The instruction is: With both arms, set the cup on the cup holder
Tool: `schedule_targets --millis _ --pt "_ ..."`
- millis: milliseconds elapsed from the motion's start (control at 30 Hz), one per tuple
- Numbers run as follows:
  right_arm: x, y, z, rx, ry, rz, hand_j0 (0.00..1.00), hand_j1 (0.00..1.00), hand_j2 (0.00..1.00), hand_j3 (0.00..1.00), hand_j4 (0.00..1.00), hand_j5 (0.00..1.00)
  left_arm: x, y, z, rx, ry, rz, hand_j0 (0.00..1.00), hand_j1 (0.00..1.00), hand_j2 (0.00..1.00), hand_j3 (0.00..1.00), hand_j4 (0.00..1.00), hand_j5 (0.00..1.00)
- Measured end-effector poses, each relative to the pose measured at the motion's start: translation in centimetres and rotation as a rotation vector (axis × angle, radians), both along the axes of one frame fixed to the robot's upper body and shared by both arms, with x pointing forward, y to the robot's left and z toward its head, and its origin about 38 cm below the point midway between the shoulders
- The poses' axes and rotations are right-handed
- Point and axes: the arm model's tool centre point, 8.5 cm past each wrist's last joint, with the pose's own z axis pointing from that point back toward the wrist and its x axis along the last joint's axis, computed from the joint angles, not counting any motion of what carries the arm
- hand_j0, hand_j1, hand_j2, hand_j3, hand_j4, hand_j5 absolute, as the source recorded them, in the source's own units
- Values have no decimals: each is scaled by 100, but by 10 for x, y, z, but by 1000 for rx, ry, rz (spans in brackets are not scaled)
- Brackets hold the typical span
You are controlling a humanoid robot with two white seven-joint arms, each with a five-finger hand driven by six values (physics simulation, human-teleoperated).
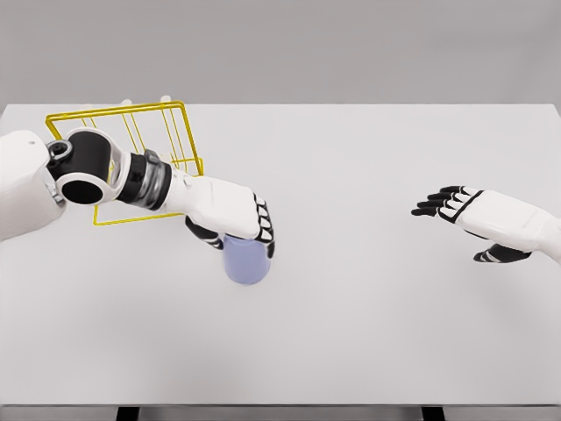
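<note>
Head view, single frame.

My left hand [235,219] is closed around the cup [244,260]. Palm sits on top of it, dark fingers [266,230] curl down over its upper rim on the right side, thumb wraps the left side. The cup is pale lavender-blue and stands on the white table [368,333], left of centre, about mid-depth. Only its lower body shows below my hand; the opening is covered, so I cannot tell whether it is upright or inverted. I also cannot tell whether its base touches the table or is just clear of it.

My left forearm runs in from the left edge, crossing in front of the cup holder [131,158]. The holder is a yellow wire frame at the far left of the table, behind and left of the cup. Its lower front wire is partly hidden by my wrist joint. Cup and holder are apart; the cup is not on it.

My right hand [465,210] is at the right side of the table, well apart from the cup. Fingers extended toward the left, relaxed, holding nothing. Palm faces roughly down, thumb [500,255] shows underneath.
</note>
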Motion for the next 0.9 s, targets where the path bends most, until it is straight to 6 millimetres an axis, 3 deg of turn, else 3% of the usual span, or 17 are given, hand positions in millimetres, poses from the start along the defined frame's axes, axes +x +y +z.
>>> schedule_targets --millis 67,533,900 --pt "0 0 0 0 0 0 100 100 100 100 100 100 0 0 0 0 0 -2 49 49 49 49 49 49" --pt "0 0 0 0 0 0 100 100 100 100 100 100 -2 9 13 -15 -17 3 48 48 48 48 48 48" --pt "0 0 0 0 1 -1 100 100 100 100 100 100 -8 26 46 -70 -63 15 46 46 46 46 46 46"
